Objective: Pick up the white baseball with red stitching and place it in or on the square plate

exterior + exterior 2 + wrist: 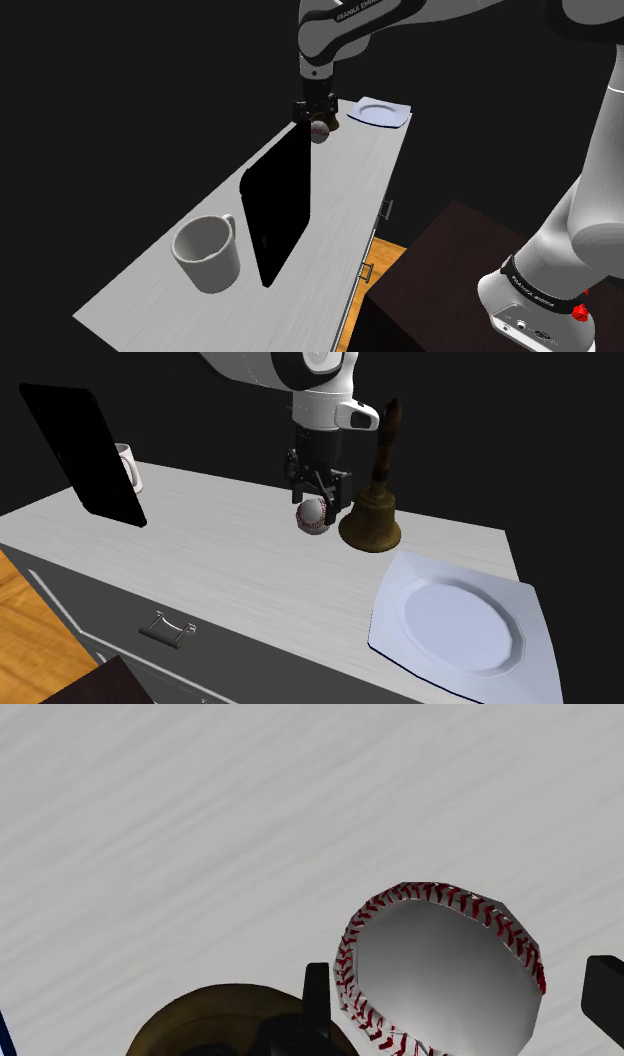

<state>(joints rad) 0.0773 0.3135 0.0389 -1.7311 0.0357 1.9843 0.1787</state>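
Observation:
The white baseball with red stitching (313, 516) is on the pale grey countertop (200, 542), right beside a brown bell (370, 517). My black gripper (318, 494) is lowered over it, pointing straight down. In the wrist view the baseball (440, 974) lies between my gripper's (460, 994) fingers, close to one finger (318, 994), with a gap to the other; the gripper is open. The square white plate (400, 577) lies flat at the counter's end past the bell. In the shoulder view the gripper (318, 118) hangs over the baseball (320, 132), near the plate (398, 122).
A black slab (278, 215) stands on edge along the counter's middle. Beside it, a white mug (207, 252) sits near the other end. The bell (230, 1019) is right next to one finger. Drawers with handles (168, 627) front the counter.

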